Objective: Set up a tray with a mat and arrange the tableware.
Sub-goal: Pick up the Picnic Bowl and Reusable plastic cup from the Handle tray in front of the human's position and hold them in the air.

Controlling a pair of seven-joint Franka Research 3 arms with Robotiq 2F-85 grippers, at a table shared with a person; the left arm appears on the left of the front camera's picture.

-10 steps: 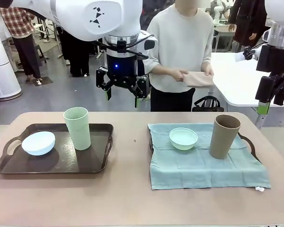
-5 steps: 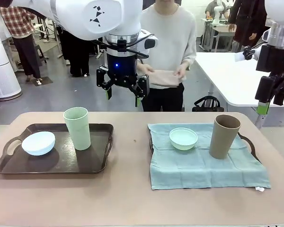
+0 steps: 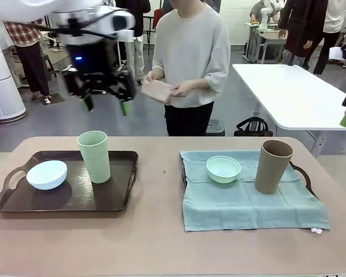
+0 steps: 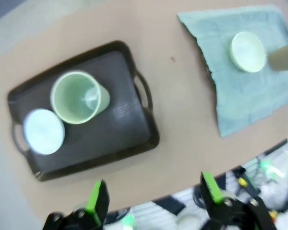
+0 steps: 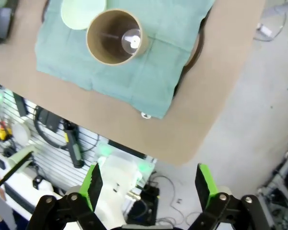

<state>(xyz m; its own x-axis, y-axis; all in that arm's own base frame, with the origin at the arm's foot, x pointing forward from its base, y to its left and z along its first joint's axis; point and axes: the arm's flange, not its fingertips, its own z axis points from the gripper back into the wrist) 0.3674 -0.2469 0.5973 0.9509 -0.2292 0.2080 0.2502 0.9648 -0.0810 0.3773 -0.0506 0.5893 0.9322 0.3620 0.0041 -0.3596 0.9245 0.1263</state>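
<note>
Black left gripper (image 3: 107,107) farther left (blurred)

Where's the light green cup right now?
In the front view, the tall light green matte plastic cup stands upright on the dark brown tray at the left of the table, just right of the pale blue round bowl.

Open counter (image 3: 161,196) lane down the middle; tall light green cup (image 3: 94,156) guards nine o'clock, brown cup (image 3: 272,166) blocks three o'clock.

Bright, even light; left tool (image 3: 106,107) blurred.
</note>
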